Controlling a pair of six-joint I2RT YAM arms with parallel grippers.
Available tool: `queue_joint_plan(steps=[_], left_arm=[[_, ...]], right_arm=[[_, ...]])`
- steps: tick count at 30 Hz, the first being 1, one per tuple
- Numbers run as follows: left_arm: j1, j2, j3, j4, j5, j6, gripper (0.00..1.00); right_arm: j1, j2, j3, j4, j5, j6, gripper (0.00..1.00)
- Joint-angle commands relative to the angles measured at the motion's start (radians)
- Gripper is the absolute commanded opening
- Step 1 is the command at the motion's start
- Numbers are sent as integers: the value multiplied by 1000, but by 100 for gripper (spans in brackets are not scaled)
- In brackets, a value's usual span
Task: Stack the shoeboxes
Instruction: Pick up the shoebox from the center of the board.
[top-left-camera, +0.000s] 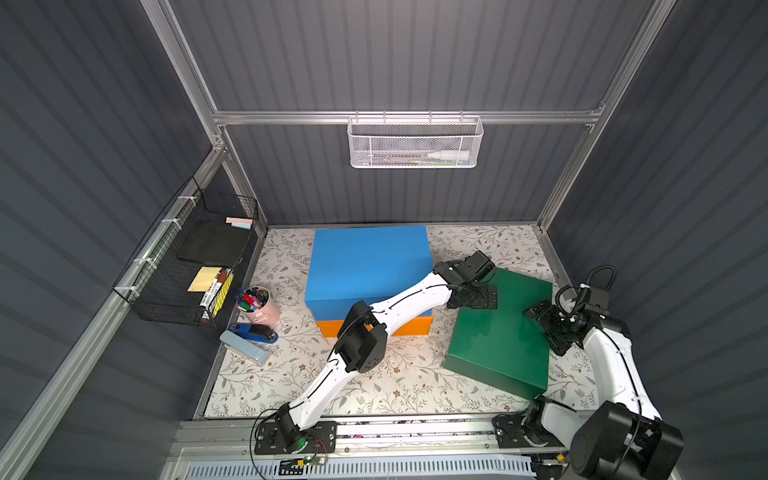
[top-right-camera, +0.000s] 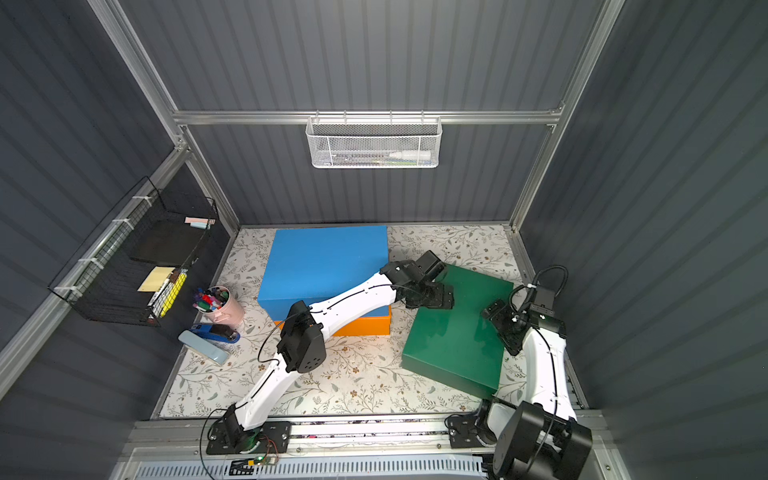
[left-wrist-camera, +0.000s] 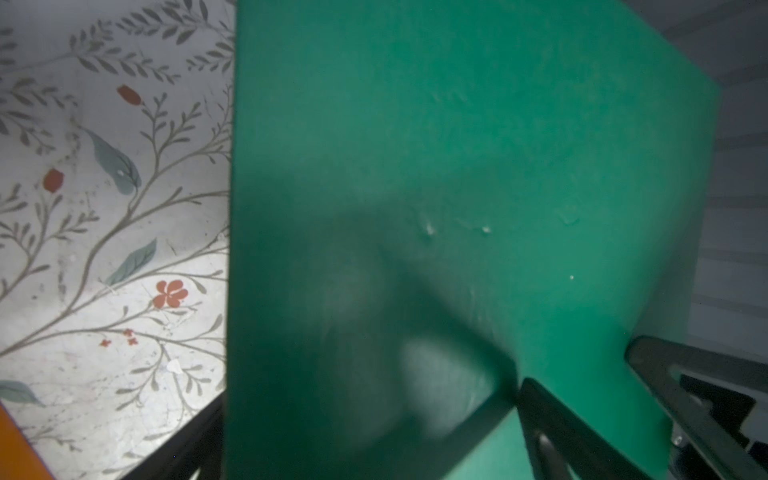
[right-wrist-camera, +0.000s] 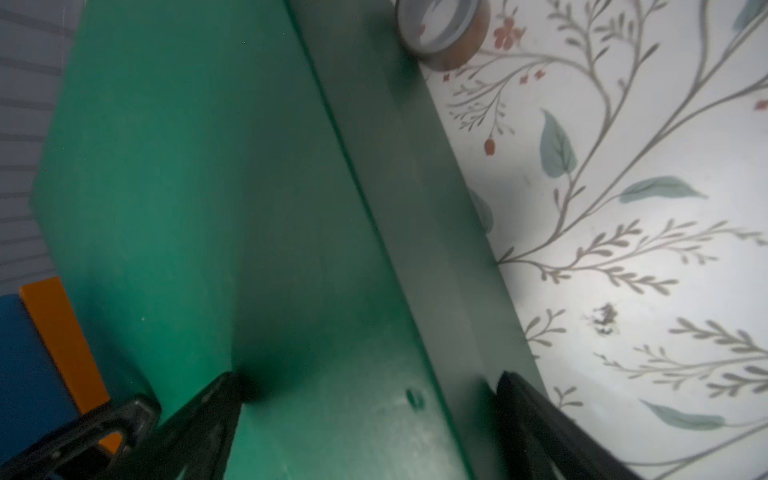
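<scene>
cardboard in three colours sits on the floral mat (top-left-camera: 395, 386). the green shoebox (top-left-camera: 503, 332) lies on it with its lid on, turned askew.

on the green shoebox's left, in both top views, the blue shoebox (top-left-camera: 365, 262) rests on the orange shoebox (top-left-camera: 415, 326). only a strip of the orange one shows along the near side. that pair stands near the green shoebox's far left corner, with bare mat between them.

the left gripper (top-left-camera: 476, 298) is at that far left corner, its jaws spread wide. in the left wrist view one finger is over the lid and the other is beyond the edge, over the mat. the right gripper (top-left-camera: 546, 328) is at the green shoebox's right edge, also wide. in the right wrist view one finger (right-wrist-camera: 199, 415) is on the lid and the other is outside the side wall. neither has closed on the box.

a tape roll (right-wrist-camera: 442, 29) lies just beside that side wall. a pink cup of markers (top-left-camera: 257, 307) and a pale blue stapler (top-left-camera: 245, 351) stand well to the green shoebox's left, past the stacked pair.
</scene>
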Motion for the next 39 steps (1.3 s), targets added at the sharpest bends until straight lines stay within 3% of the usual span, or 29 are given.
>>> queue_joint_plan(steps=[1,8,39], left_arm=[[-63,-19,55,206,213,17,100],[-80,-49,67,236,228,33,100],[-93,-149,89,274,211,65,100]], right_arm=[[28,1,42,-88,-297,38,95],[29,-64,133,-143,-289,71,94],[29,-78,315,-154,-338,152,92]])
